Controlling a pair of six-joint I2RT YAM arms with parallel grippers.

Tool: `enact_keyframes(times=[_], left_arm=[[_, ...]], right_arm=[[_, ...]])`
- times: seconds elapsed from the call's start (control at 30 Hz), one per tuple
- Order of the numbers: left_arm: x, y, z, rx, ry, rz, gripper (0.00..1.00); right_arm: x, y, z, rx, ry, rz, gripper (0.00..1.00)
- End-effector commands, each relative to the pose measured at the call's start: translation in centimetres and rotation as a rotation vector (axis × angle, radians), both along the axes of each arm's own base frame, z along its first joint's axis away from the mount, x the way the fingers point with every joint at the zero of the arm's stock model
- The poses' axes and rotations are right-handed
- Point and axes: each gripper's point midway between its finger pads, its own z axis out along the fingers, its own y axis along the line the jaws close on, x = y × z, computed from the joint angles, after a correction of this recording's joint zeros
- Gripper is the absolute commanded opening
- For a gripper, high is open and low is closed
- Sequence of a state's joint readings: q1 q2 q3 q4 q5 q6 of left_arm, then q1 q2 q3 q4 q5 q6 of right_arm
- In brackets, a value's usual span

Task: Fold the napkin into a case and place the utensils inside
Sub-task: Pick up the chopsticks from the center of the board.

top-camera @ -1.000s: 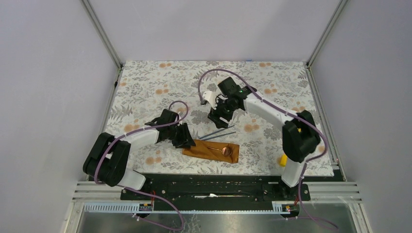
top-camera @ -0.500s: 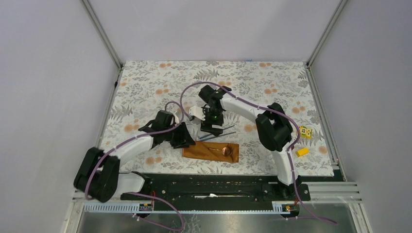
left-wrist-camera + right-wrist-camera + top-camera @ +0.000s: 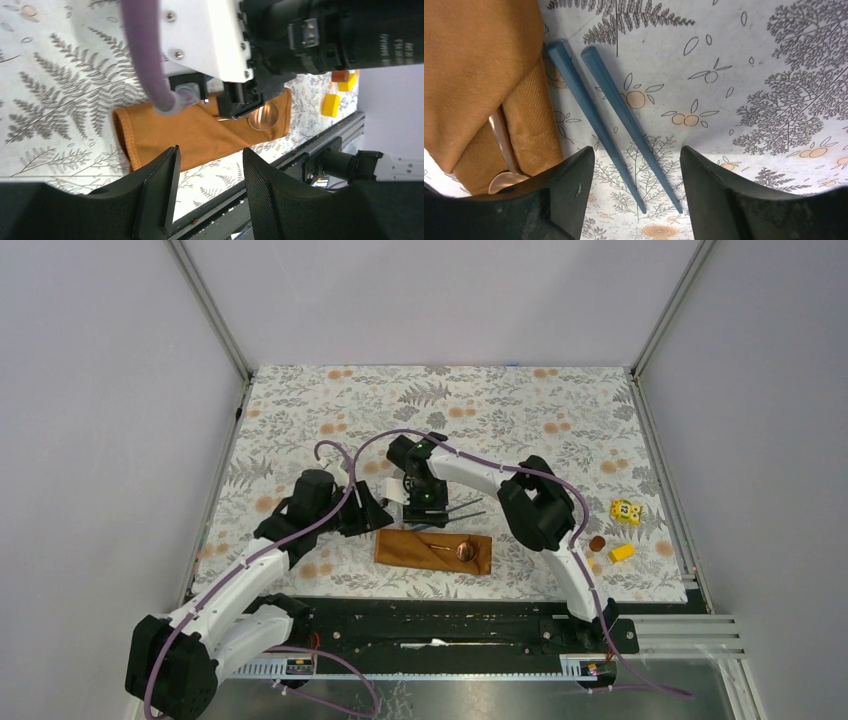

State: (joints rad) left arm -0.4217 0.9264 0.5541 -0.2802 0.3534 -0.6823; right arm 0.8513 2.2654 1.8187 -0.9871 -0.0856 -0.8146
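Note:
The napkin (image 3: pixel 425 549) lies folded as a narrow rust-orange case near the front edge, also seen in the left wrist view (image 3: pixel 195 135) and the right wrist view (image 3: pixel 471 70). A copper spoon (image 3: pixel 504 150) is tucked in its pocket, bowl (image 3: pixel 465 551) showing. Two thin blue-grey rods (image 3: pixel 616 112) lie on the tablecloth just behind the case (image 3: pixel 462 508). My right gripper (image 3: pixel 638 195) hangs open over the rods' tips, which lie between its fingers (image 3: pixel 425 512). My left gripper (image 3: pixel 210 195) is open and empty beside the case's left end (image 3: pixel 372 517).
A floral tablecloth (image 3: pixel 300 430) covers the table. Two yellow blocks (image 3: pixel 627 512) (image 3: pixel 621 553) and a small brown piece (image 3: pixel 597 543) sit at the right. The black rail (image 3: pixel 440 625) runs along the near edge. The right wrist (image 3: pixel 240 50) hangs close before the left camera.
The right arm swung from the back middle down over the rods. The left gripper drew back left off the case's end and its jaws widened.

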Motion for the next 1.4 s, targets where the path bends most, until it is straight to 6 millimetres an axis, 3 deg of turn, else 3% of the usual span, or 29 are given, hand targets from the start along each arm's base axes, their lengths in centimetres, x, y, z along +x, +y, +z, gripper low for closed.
enact_keyframes(times=[0.0, 0.23, 0.43, 0.77, 0.97, 1.1, 1.37], left_arm=[[0.4, 1.4, -1.0, 0.048, 0.015, 0.067, 0.54], [0.5, 2.3, 0.7, 0.054, -0.054, 0.106, 0.54], [0.6, 2.6, 1.6, 0.052, -0.092, 0.121, 0.54], [0.7, 2.7, 1.4, 0.056, -0.087, 0.123, 0.54], [0.7, 2.7, 1.1, 0.055, -0.083, 0.127, 0.54], [0.7, 2.6, 0.9, 0.052, -0.078, 0.127, 0.54], [0.8, 2.5, 0.8, 0.052, -0.075, 0.126, 0.54]], right_arm=[[0.1, 0.2, 0.2, -0.033, -0.015, 0.010, 0.68], [-0.6, -0.3, -1.4, -0.060, 0.012, 0.033, 0.60], [-0.5, -0.1, -2.5, -0.051, 0.005, 0.043, 0.42], [-0.5, -0.2, -3.4, -0.031, -0.070, 0.061, 0.13], [0.4, 0.9, -0.8, 0.043, -0.144, 0.057, 0.00], [0.7, 1.0, 0.8, 0.063, -0.162, 0.072, 0.00], [0.2, 0.8, 2.0, 0.082, -0.164, 0.075, 0.00]])
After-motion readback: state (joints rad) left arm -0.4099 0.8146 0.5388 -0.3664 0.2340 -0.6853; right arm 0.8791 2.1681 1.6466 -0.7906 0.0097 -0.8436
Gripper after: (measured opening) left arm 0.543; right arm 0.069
